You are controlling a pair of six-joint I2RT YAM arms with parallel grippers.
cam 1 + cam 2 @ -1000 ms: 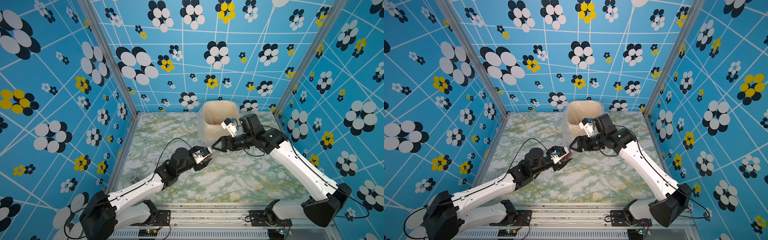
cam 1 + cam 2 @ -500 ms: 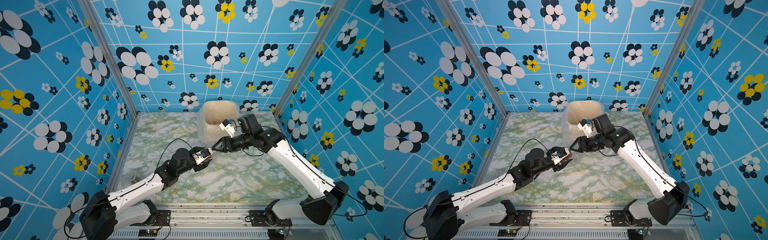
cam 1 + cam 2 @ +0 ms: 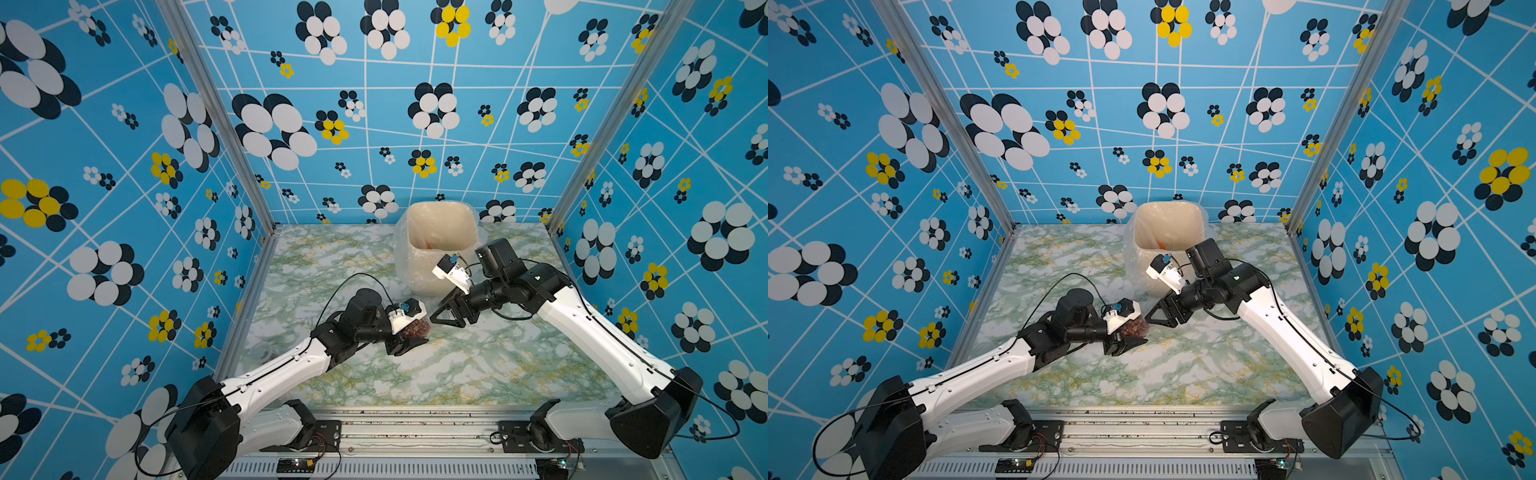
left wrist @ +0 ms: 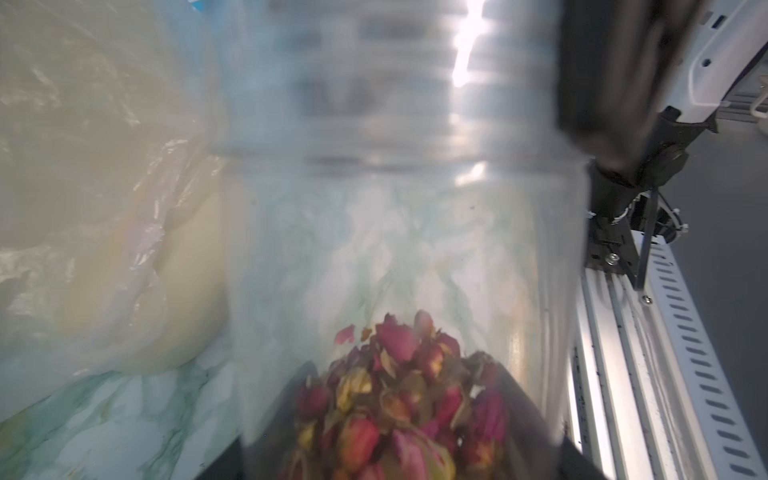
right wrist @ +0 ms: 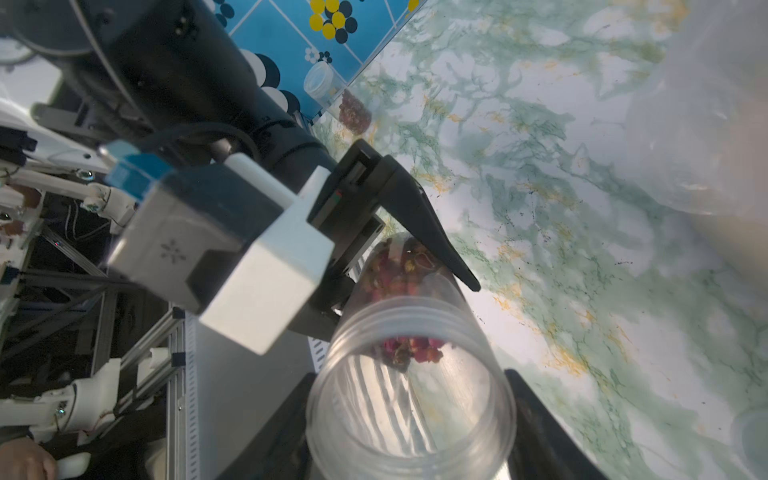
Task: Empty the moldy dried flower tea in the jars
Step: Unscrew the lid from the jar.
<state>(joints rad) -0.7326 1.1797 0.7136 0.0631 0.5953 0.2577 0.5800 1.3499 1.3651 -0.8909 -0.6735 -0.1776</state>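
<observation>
Jar [image 5: 411, 415] (sideways) held between left claw [image 3: 415, 334], right claw [image 3: 435, 312].

A beige bin [image 3: 417, 272] lined with a clear plastic bag [image 3: 400, 249] stands at the back of the green-veined marble counter [image 3: 457, 374]. Blue flower-patterned walls [image 3: 374, 124] enclose it, and a metal rail [image 3: 415, 432] runs along the front.

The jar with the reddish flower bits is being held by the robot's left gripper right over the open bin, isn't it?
Not over the bin. The left gripper holds the jar with the reddish flower bits over the marble table, in front of the bin, as both top views show.
</observation>
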